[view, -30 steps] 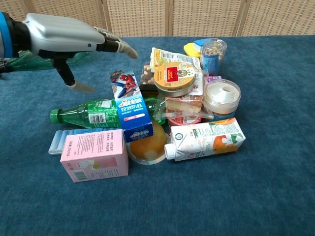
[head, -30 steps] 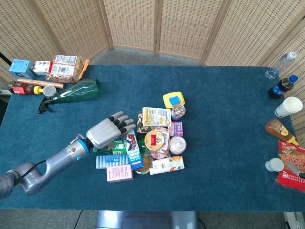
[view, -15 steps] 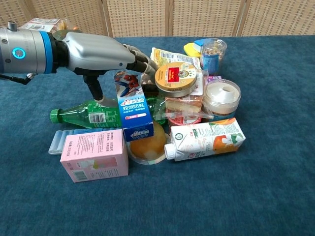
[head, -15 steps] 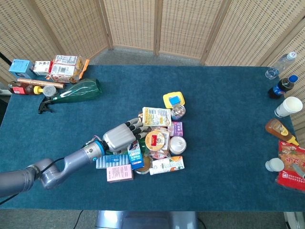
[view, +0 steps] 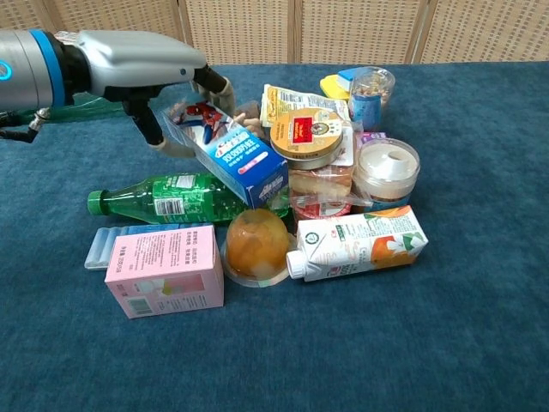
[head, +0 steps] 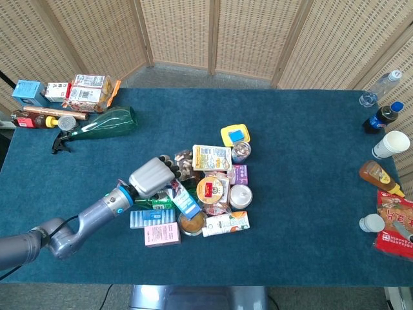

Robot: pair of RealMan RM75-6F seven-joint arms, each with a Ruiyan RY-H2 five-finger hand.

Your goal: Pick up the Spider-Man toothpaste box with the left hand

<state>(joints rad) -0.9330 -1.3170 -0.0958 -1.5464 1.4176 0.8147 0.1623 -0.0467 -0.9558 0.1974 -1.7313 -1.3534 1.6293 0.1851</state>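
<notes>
left hand: my left hand (view: 150,73) is grasping the upper end of the Spider-Man toothpaste box (view: 232,150), fingers curled around it
box: it is tilting, its far end hanging just over the green bottle (view: 167,197) and the jelly cup (view: 256,245) in the pile
done: I am judging the grasp made and the lift beginning
left: I am thinking it is needing to come clear of the pile
chest view: is showing the grip from the side
head view: is giving the whole table (head: 303,161), where my hand (head: 153,177) is covering the grasp
right hand: not showing in either view

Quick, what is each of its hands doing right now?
Left hand: closed on the Spider-Man toothpaste box, holding it tilted above the pile.
Right hand: not visible in either view.
</notes>
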